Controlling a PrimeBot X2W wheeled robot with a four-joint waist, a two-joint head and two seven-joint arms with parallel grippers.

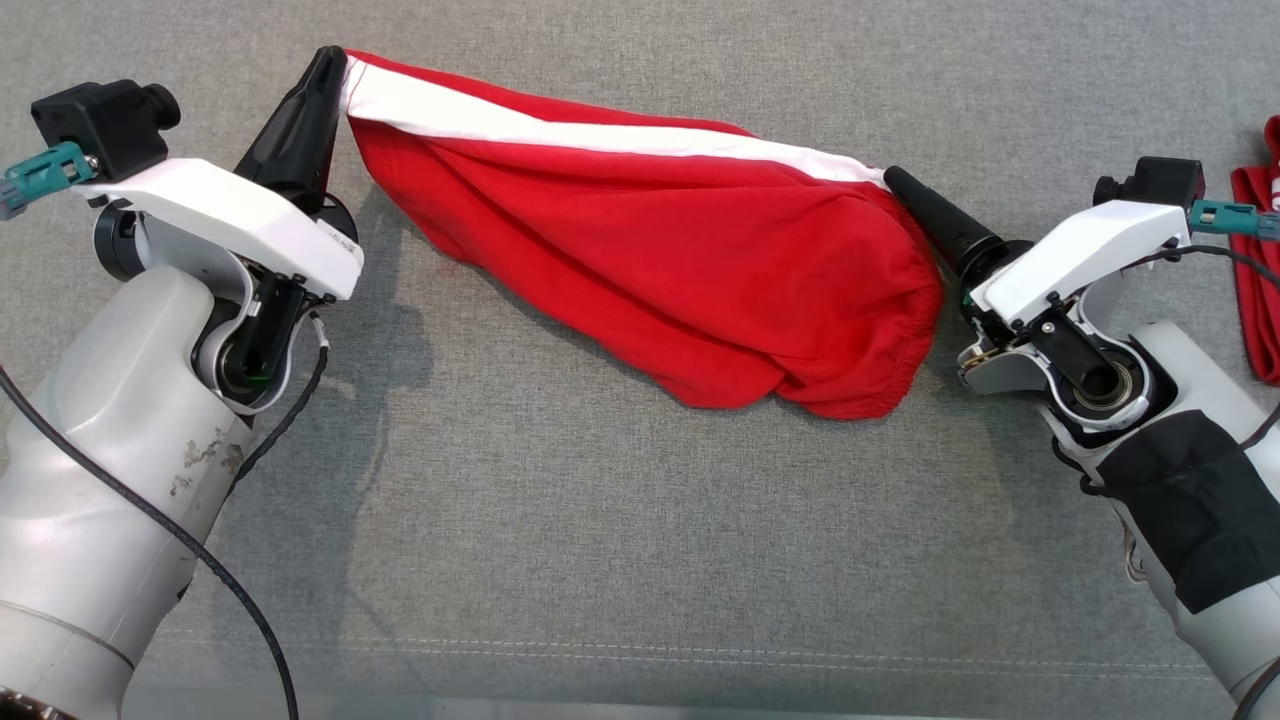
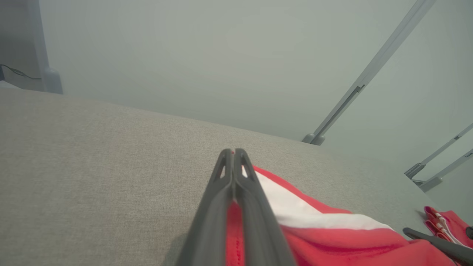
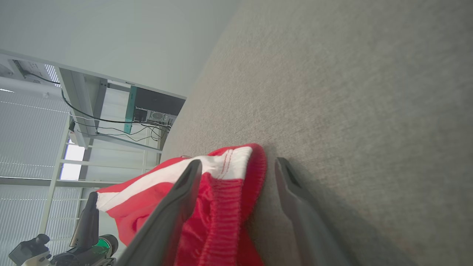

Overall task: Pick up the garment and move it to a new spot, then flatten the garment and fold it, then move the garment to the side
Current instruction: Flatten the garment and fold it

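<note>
Left fingers (image 2: pixel 249 207) grip garment (image 1: pixel 650 250), right (image 3: pixel 166 221) perhaps touching

My station: a robotics lab room.
I see a grey cloth-covered bench (image 1: pixel 620 540), bare pale wall (image 2: pixel 207 51), aluminium frame struts (image 2: pixel 370 70), window blinds (image 3: pixel 26 125), and a desk (image 3: pixel 77 92) with an electronics box (image 3: pixel 155 105) and loose cables (image 3: pixel 107 121) slung beneath.

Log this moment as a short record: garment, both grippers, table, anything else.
garment: red with a white stripe, bunched, stretched between the two grippers
left gripper: shut on the garment's striped corner
right gripper: open, the garment's elastic edge between its fingers, not clamped
table: grey fabric cover
other: red cloth at the table's right edge
</note>
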